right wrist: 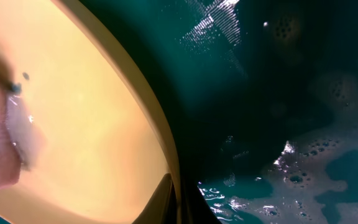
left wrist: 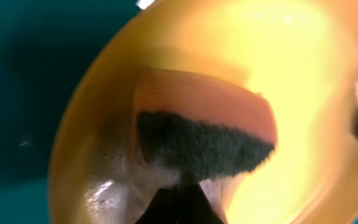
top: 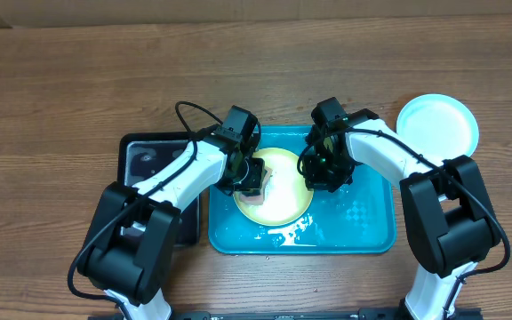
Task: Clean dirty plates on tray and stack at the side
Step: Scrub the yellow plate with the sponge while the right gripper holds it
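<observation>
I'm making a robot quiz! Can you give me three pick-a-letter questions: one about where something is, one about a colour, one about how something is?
1. Where is the light blue plate?
A) on the table, right of the turquoise tray
B) in the black tray
C) under the sponge

2. What colour is the rim of the plate in the tray?
A) red
B) yellow-green
C) black

3. How is the tray's floor?
A) dry
B) wet and foamy
C) cloth-covered

Answers:
1 A, it lies on wood past the tray's right edge.
2 B, the overhead view shows it.
3 B, the right wrist view shows bubbles there.
</observation>
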You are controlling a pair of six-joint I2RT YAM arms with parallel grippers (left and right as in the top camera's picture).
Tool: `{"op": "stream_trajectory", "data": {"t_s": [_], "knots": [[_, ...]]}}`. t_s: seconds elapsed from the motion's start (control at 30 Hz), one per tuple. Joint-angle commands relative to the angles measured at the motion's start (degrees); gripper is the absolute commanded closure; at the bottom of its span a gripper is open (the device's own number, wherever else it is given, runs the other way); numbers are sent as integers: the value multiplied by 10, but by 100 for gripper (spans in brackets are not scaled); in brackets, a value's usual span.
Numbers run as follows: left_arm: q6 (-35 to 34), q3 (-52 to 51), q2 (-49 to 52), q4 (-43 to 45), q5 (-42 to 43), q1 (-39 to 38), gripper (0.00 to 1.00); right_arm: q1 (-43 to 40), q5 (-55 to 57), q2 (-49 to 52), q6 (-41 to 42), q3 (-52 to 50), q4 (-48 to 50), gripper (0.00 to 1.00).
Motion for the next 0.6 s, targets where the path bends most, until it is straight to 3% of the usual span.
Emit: {"op": "stream_trajectory", "data": {"t_s": [0.0, 0.27, 0.57], "knots": [[24, 1, 23, 29, 125, -22, 96, 7, 21, 23, 2, -22, -2, 96], [5, 1, 24, 67, 213, -75, 96, 7, 21, 23, 2, -22, -6, 96], [-67, 1, 24, 86, 77, -21, 96, 7, 21, 23, 3, -22, -20, 96]]}}
